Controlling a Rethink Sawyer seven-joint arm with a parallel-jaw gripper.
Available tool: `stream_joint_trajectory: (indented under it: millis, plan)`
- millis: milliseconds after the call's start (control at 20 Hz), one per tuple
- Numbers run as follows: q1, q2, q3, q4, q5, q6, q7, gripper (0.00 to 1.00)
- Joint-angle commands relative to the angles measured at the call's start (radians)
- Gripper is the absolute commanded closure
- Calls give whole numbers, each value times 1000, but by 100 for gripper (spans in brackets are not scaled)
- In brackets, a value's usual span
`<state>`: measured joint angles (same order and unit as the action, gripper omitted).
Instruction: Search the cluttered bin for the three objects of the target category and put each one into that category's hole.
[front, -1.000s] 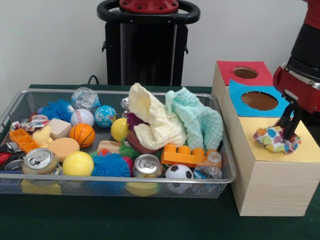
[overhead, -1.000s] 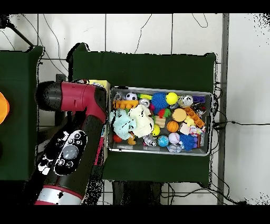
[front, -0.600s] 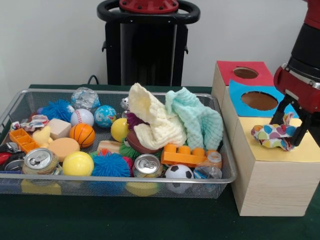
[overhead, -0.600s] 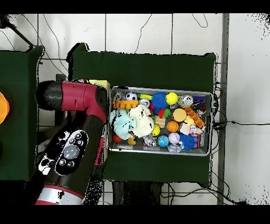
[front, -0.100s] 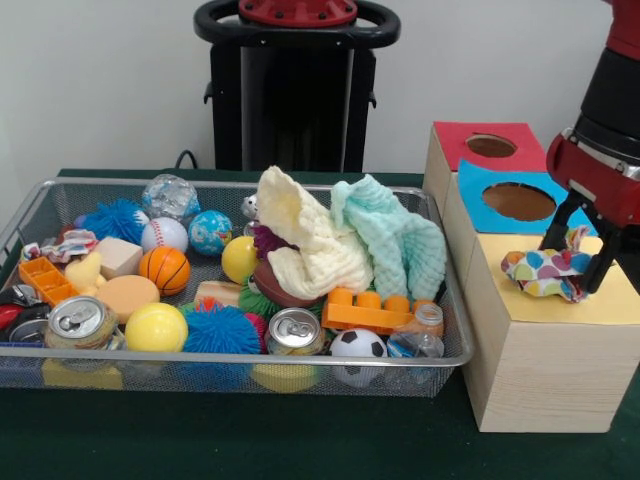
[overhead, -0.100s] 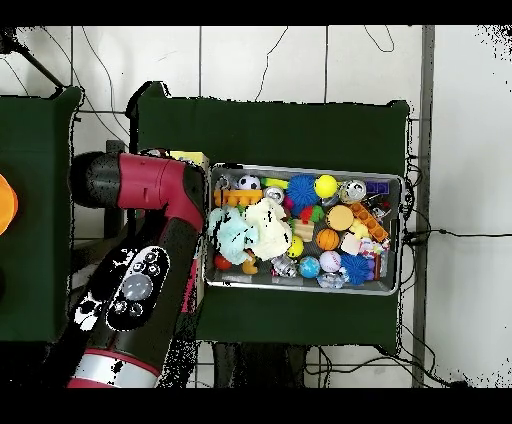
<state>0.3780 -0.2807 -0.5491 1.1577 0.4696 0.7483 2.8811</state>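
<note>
A polka-dot cloth (front, -0.100s: 545, 272) lies crumpled on the yellow top of the wooden box (front, -0.100s: 540, 370), in the front view at the right. My gripper (front, -0.100s: 578, 250) stands open over it, one finger (front, -0.100s: 556, 224) behind the cloth and the other at its right end. No hole shows on the yellow top. In the wire bin (front, -0.100s: 250, 187) a cream cloth (front, -0.100s: 310, 245) and a mint cloth (front, -0.100s: 395, 240) lie heaped at the back right. From overhead my arm (overhead, -0.100s: 150, 250) hides the box and gripper; both cloths (overhead, -0.100s: 250, 230) show at the bin's left end.
Behind the yellow top, the box has a blue panel with a hole (front, -0.100s: 519, 201) and a red panel with a hole (front, -0.100s: 491, 146). The bin also holds balls, cans (front, -0.100s: 295, 331), spiky toys and an orange brick (front, -0.100s: 370, 310). A black pedestal (front, -0.100s: 295, 100) rises behind.
One second ago my gripper was shut low on the polka-dot cloth. It has opened, and the cloth has spread out on the yellow top.
</note>
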Motion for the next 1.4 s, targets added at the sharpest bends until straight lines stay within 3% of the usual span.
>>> stream_joint_trajectory:
  millis: [50,750,1400]
  plan:
    - [-14,29,34,91,24,68,249,0]
    - [-25,-45,26,122,21,41,219,0]
    - [-25,-47,28,124,18,42,222,0]
